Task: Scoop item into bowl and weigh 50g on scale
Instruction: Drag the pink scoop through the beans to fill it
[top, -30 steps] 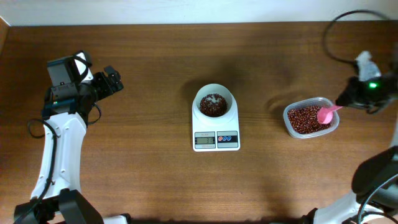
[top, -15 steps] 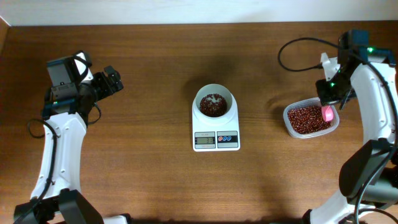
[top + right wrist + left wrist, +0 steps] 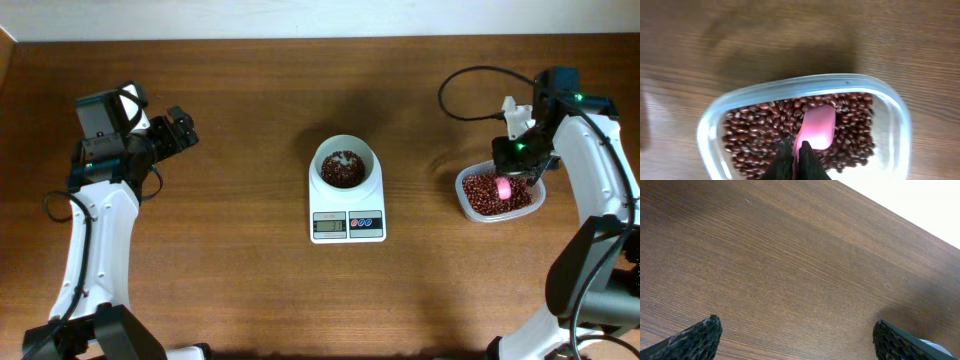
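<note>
Brown wooden surface carries everything. White scale at centre, display too small to read. White bowl sits on scale platform, beans heaped inside. Clear tub well right of scale, more beans covering its floor. Far left, left fingers spread wide, empty, above bare wood. Over tub, right fingers pinched together, apparently gripping handle of pink scoop, handle partly visible. Scoop head rests on beans in tub.
</note>
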Robot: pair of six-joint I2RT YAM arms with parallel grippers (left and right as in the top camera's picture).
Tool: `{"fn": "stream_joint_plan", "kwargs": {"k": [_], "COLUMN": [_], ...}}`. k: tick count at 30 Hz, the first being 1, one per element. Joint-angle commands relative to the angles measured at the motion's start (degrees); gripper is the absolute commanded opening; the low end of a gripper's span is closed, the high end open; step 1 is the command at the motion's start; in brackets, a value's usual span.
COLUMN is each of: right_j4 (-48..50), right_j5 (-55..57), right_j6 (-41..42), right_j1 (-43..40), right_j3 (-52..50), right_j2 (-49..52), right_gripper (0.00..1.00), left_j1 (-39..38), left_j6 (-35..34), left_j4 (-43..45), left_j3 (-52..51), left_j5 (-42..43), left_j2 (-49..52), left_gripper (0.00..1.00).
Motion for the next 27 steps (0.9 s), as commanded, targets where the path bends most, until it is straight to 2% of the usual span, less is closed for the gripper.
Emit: {"fn": "stream_joint_plan", "kwargs": {"k": [1,11,15,19,27], "right_j4": [-0.70,-4.68,-6.14,-7.15,-8.22], "right_j5": [-5.79,-26.27,-26.62,-32.13,-35.63], "right_j6": [3.56,1.33,0.92,-4.37,-7.15], "right_j1": [-0.81,-14.88,-18.88,-21.64,-26.75], "right_j3": [-0.50,-0.50,-0.74,-1.92,-2.91], "right_j2": [-0.83,-0.83,-0.83,-0.83,-0.72], "right_gripper": [0.04,0.04,0.04,0.04,0.04], "left_j1": [0.20,0.20,0.20,0.20,0.20], "left_j6": [-0.55,-0.55,-0.55,-0.55,-0.57], "left_j4": [0.09,0.09,0.09,0.09,0.09], "left_j3": [0.79,0.79,0.79,0.79,0.79], "left_j5": [-0.44,-0.44,-0.44,-0.44,-0.44], "left_j2": [0.09,0.09,0.09,0.09,0.09], "left_gripper": [0.99,0.99,0.99,0.99,0.99]}}
